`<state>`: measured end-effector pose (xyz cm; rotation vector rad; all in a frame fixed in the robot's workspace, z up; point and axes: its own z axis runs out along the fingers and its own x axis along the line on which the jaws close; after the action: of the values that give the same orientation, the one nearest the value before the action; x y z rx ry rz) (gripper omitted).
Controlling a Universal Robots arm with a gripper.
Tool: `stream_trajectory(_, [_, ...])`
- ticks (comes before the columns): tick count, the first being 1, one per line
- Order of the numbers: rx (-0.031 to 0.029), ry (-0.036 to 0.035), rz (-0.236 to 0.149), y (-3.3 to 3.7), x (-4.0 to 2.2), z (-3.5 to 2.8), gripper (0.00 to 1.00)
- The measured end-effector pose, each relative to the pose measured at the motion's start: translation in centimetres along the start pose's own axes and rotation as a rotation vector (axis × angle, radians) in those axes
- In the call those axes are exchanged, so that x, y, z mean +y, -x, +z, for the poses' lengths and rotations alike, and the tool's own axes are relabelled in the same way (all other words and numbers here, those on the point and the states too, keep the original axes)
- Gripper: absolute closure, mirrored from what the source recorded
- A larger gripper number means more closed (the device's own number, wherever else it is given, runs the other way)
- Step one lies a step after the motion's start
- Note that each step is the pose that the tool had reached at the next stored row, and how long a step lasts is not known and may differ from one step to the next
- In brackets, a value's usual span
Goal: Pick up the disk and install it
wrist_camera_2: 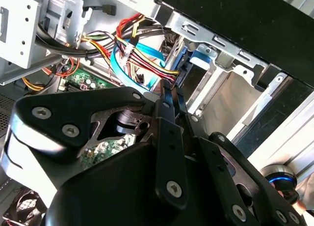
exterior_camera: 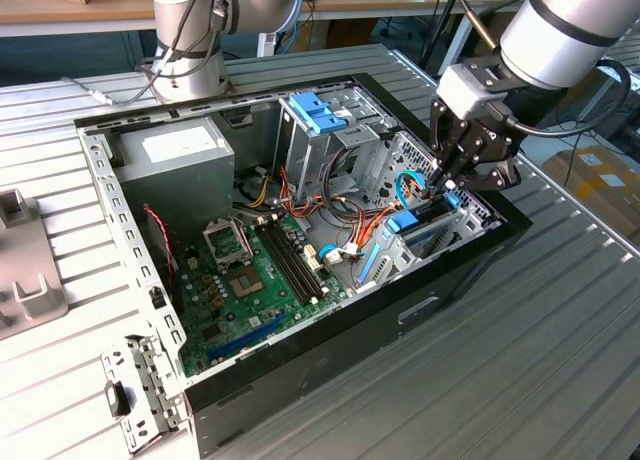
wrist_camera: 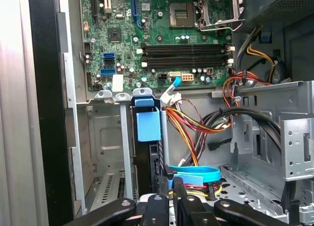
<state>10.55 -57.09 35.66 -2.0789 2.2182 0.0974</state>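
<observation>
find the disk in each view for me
exterior view: the disk stands on edge in the drive bay, under the gripper.
second wrist view: its blue rail lies beyond the gripper.
first wrist view: dark slab, blue rail.
shared landmark: light-blue flat cable.

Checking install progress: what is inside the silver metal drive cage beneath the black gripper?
Inside the silver metal drive cage stands the edge-on disk with light-blue plastic rails; the black gripper covers its nearer end.

Lab/workshop: workbenches [exterior_camera: 60,10], open PC case [exterior_camera: 300,270], cardboard boxes [exterior_camera: 600,175].
</observation>
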Motion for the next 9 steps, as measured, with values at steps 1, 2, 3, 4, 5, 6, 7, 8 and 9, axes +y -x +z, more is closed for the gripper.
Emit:
stream_trajectory(1, [0.0000,0.0000,0.000,-0.10,0.00,0.13,0.84])
stream_trajectory(2, [0.0000,0.0000,0.000,-0.21,0.01,0.25,0.84])
stream_trajectory(3, [-0.0001,0.0000,0.000,-0.32,0.02,0.36,0.84])
stream_trajectory(4, [-0.0002,0.0000,0.000,-0.39,0.03,0.44,0.84])
stream_trajectory(5, [0.0000,0.0000,0.000,-0.47,0.04,0.55,0.84])
stream_trajectory(6, [0.0000,0.0000,0.000,-0.53,0.04,0.66,0.84])
stream_trajectory(7, [0.0001,0.0000,0.000,-0.56,0.05,0.73,0.84])
stream_trajectory(8, [0.0001,0.0000,0.000,-0.60,0.05,0.82,0.84])
stream_trajectory(9, [0.0001,0.0000,0.000,-0.63,0.06,0.88,0.84])
